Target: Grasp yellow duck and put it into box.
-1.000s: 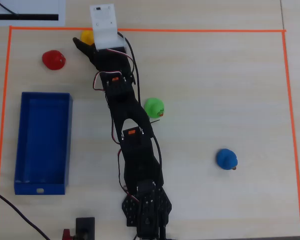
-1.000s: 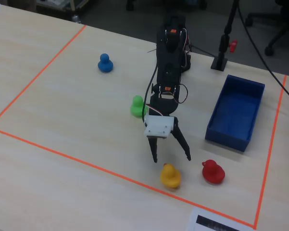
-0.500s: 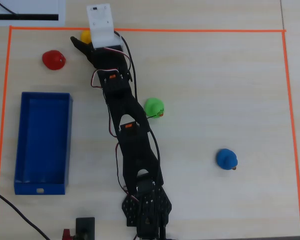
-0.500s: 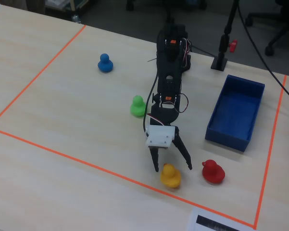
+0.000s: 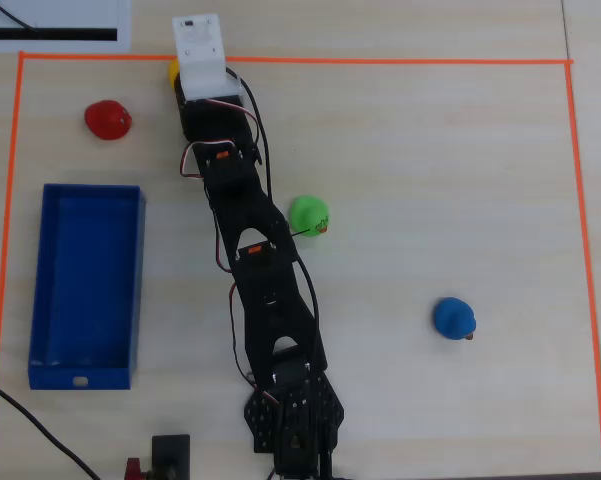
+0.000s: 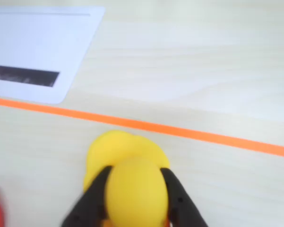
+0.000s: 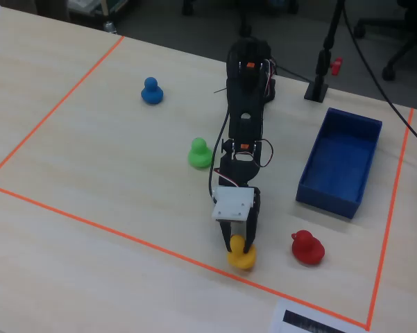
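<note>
The yellow duck (image 7: 241,258) stands on the table just inside the orange tape line. In the overhead view only a sliver of the yellow duck (image 5: 173,72) shows beside the white wrist mount. My gripper (image 7: 239,243) reaches down over it. In the wrist view my gripper (image 6: 135,171) has its two black fingers pressed against both sides of the yellow duck's (image 6: 132,194) head. The duck's body rests on the table. The dark-blue box (image 5: 135,280) lies open and empty at the left of the overhead view, and at the right in the fixed view (image 7: 326,198).
A red duck (image 5: 107,119) stands between the yellow duck and the box, and shows in the fixed view (image 7: 307,248). A green duck (image 5: 308,214) sits beside the arm and a blue duck (image 5: 453,318) further off. Orange tape (image 6: 179,130) and a white sheet (image 6: 33,52) lie beyond the yellow duck.
</note>
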Robot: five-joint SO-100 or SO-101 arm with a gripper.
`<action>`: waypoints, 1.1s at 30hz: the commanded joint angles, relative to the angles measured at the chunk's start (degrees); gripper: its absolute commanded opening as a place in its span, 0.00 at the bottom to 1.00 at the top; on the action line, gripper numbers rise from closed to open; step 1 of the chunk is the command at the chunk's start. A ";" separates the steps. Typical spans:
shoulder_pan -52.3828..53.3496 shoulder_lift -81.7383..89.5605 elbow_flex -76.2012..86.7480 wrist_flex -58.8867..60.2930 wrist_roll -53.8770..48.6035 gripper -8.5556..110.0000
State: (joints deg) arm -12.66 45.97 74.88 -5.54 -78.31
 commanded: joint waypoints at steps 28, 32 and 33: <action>-37.27 41.75 -7.73 98.70 54.58 0.07; -40.78 39.81 -7.56 94.39 57.57 0.07; -41.48 39.55 -7.56 93.25 58.10 0.07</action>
State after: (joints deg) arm -51.68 85.34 67.50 91.23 -22.06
